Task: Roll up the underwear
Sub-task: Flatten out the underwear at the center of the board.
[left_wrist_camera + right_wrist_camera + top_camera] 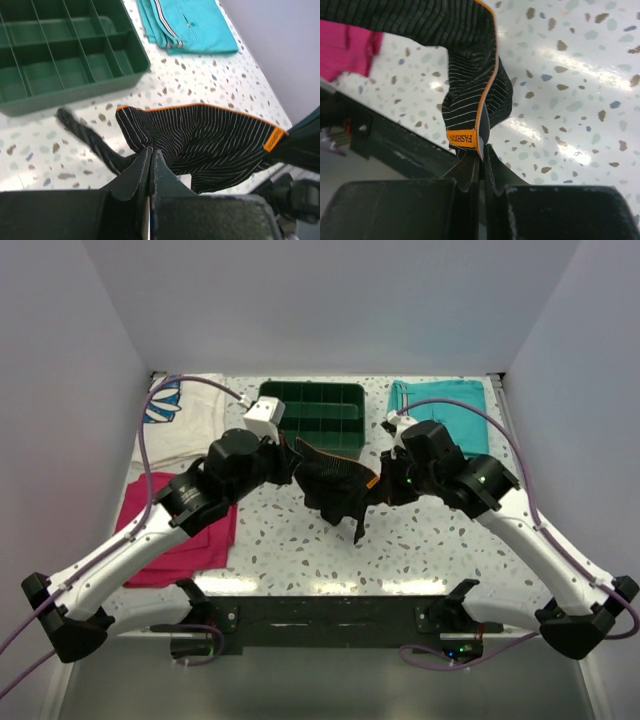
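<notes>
Above the middle of the white speckled worktop (pixel 300 555), I am holding the black, finely striped boxer-brief underwear with orange-edged hems (pixel 335 485) stretched between my two arms. My left end effector (pixel 151 150) is closed on a fold of the striped fabric at one end of the waistband. My right end effector (pixel 481 152) is pinching the waistband edge right beside the small orange fabric tag (pixel 462 138). Both sets of jaws are pressed together on cloth, with no gap showing.

I judge that I am gripping it at opposite ends so the fabric is pulling straight and can go down flat, since a roll needs a smooth panel to start from. It is not flat yet. The middle is sagging and one twisted leg is dangling toward the worktop, and I cannot tell whether its tip is touching.

Behind the garment the dark green plastic divided tray (pixel 312 392) is sitting near, so its front wall is limiting how far back I can spread the cloth. The folded teal shorts (pixel 450 405) are lying at the far right, and the folded magenta cloth (pixel 175 535) is lying at the near left under my left arm. A white printed cloth (pixel 175 420) is at the far left. Bare worktop is showing between the garment and the near edge, and that looks to me like the best room for laying it out. The main risk I see is the hanging leg folding under as the cloth comes down.
</notes>
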`<state>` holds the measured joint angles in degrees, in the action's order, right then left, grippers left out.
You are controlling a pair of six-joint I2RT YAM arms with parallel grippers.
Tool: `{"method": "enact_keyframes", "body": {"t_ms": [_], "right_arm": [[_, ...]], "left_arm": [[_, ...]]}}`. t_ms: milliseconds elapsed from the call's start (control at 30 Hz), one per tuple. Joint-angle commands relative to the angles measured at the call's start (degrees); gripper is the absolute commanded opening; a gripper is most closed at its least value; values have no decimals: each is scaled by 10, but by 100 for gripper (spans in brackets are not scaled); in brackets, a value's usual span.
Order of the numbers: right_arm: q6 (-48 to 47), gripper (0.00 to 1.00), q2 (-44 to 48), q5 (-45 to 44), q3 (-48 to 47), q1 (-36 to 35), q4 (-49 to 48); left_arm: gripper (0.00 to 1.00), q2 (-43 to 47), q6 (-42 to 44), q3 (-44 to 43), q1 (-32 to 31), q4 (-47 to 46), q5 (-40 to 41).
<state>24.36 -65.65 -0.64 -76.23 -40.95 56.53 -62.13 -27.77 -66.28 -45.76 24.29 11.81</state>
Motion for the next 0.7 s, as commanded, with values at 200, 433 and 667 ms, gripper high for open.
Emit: {"method": "enact_keyframes", "body": {"t_ms": [200, 433, 667], "right_arm": [[-41, 3, 56, 170, -46, -1, 48], [-59, 2, -76, -14, 34, 33, 66], [-114, 1, -220, -10, 62, 126, -18]], "left_arm": [[0, 46, -178, -18, -103, 171, 67], [0, -56, -179, 29, -100, 151, 171], [0, -106, -141, 122, 4, 34, 120]]}}
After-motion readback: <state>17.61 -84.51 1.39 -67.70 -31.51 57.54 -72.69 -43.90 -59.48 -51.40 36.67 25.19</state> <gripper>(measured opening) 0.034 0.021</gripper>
